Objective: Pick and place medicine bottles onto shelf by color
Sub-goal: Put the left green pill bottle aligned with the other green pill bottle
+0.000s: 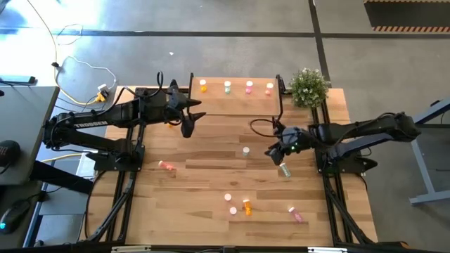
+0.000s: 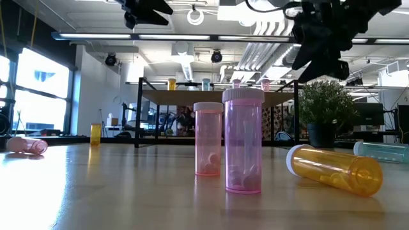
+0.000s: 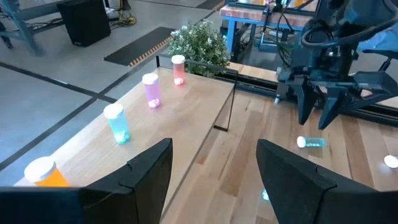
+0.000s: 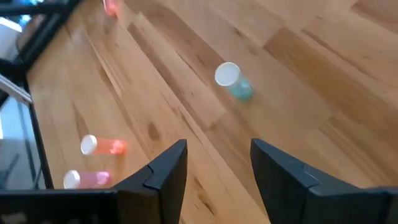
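The shelf (image 1: 235,105) stands at the table's far edge and carries an orange (image 1: 203,86), a green (image 1: 227,86), a pink (image 1: 249,86) and a reddish-pink bottle (image 1: 269,88), all upright. My left gripper (image 1: 190,125) hovers open just in front of the shelf's left end, holding nothing. My right gripper (image 1: 273,152) hangs open above the table's right middle, tilted down. A green bottle (image 1: 246,150) stands upright just to its left, and another green bottle (image 1: 285,170) lies on its side just nearer. In the right wrist view the upright green bottle (image 4: 233,81) is ahead of the open fingers.
Loose on the table are a pink bottle (image 1: 166,166) lying at the left, two upright pink ones (image 1: 230,204), an orange one (image 1: 247,206) lying near the front, and a pink one (image 1: 295,213) lying at the front right. A potted plant (image 1: 308,87) stands beside the shelf's right end.
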Controlling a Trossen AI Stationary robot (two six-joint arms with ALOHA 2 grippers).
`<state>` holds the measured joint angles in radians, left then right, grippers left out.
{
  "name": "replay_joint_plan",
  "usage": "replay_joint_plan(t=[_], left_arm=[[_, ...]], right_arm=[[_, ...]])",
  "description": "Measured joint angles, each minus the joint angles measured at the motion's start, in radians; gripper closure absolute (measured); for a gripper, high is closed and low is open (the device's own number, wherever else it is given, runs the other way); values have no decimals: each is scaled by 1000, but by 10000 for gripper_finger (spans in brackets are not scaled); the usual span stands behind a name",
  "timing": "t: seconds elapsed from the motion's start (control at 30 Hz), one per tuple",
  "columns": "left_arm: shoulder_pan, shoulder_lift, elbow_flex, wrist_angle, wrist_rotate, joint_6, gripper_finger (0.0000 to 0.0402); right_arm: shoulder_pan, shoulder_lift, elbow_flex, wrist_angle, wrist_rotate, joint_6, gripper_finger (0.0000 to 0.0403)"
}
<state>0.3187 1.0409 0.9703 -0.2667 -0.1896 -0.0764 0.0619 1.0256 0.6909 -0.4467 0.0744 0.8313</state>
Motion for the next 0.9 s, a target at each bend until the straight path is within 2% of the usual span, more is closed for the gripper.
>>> replay_joint_plan(t=[0.17, 0.37, 0.47, 0.57, 0.9], left_arm=[[0, 0, 0, -3, 21, -23, 179], [0, 0, 0, -7, 22, -25, 179], [0, 0, 0, -7, 22, -25, 179], [0, 0, 0, -7, 22, -25, 179], [0, 0, 0, -8, 22, -25, 179]], right_arm=[[42, 9, -74, 167, 86, 11, 209], [69, 103, -99, 366, 219, -196, 197], [70, 174, -99, 474, 240, -317, 197], [70, 242, -99, 509, 259, -391, 197], [41, 435, -99, 586, 274, -414, 197]])
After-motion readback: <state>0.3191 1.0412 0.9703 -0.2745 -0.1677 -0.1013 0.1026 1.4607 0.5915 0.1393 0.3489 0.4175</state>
